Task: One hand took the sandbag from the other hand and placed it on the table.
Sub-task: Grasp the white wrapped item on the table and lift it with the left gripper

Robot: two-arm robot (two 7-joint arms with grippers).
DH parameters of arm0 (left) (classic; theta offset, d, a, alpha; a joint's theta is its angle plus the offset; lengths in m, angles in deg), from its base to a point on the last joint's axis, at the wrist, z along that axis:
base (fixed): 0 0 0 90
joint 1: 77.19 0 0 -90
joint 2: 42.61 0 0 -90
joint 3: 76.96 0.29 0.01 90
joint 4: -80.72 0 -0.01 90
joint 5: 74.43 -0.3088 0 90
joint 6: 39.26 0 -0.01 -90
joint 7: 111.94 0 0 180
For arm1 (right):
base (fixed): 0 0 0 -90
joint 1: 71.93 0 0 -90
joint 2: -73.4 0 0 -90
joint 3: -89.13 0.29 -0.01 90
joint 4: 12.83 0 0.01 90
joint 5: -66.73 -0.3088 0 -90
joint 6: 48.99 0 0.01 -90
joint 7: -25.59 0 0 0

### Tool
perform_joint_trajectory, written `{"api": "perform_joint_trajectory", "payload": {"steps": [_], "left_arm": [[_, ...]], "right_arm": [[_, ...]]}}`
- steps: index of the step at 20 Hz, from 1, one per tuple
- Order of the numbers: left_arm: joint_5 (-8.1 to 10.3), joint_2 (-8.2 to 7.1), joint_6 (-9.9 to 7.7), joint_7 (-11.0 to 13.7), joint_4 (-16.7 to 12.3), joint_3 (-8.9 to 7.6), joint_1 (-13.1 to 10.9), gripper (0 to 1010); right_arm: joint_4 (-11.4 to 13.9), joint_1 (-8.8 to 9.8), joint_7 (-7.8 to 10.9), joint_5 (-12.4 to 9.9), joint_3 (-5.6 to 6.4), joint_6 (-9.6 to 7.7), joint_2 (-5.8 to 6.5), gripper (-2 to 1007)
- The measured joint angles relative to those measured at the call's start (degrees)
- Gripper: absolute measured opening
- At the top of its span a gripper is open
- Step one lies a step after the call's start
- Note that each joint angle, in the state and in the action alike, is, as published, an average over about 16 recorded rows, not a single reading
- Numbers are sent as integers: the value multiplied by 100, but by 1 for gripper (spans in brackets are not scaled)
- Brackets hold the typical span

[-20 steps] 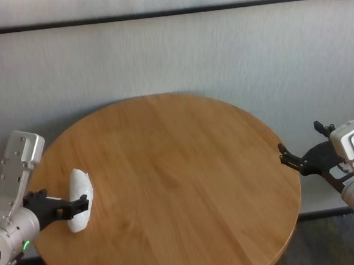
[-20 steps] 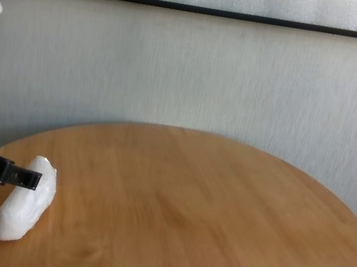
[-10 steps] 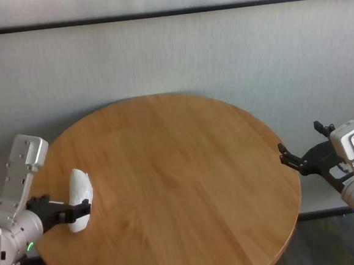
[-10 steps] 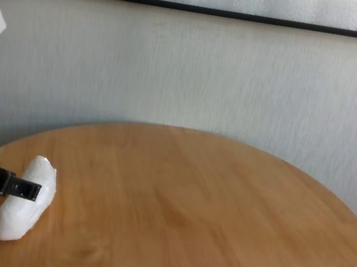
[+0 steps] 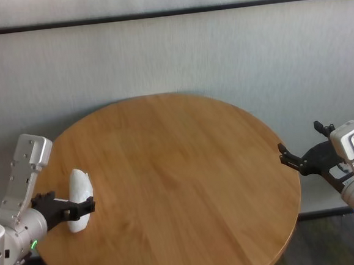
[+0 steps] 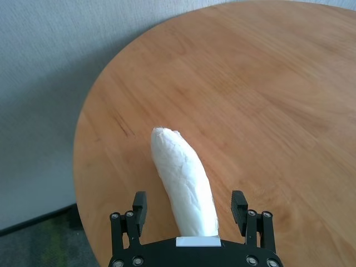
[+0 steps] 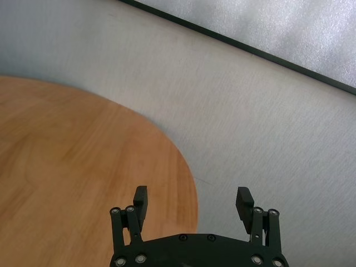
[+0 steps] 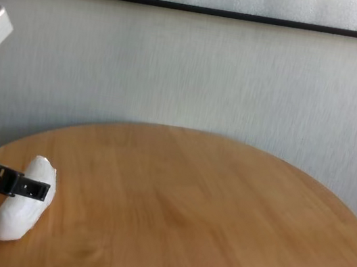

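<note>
White and crinkly, the soft plastic sandbag (image 6: 183, 183) lies flat on the round light-brown wood-grain bench (image 5: 186, 168), right between the spread fingers of the left hand (image 6: 190, 207). That's the broad black hand on the thick silver wrist with the green light, and it's open wide: in its wrist view both fingers stand clear of the pouch on either side, as far as I can tell not touching it, so nothing is gripped.

The right hand (image 7: 192, 203), a black two-finger one on the arm with the blue light, hangs well apart from the bag, out past the far edge of the bench from the left hand's side. It's open too and holds nothing.

So where are we? My read: the bag is resting on the bench by its own weight, and it has yet to be picked up. What's next, I'd guess, is for the left hand to finish reaching down and grip the pouch.

Containers: none that I can see, just the bare bench top with the bag near its rim.
</note>
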Motion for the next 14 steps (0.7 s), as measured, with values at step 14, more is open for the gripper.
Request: {"api": "perform_joint_trajectory", "payload": {"steps": [14], "left_arm": [[-95, 148, -64, 193, 329, -52, 108, 1001]], "right_arm": [[0, 0, 0, 0, 0, 0, 0, 1001]]}}
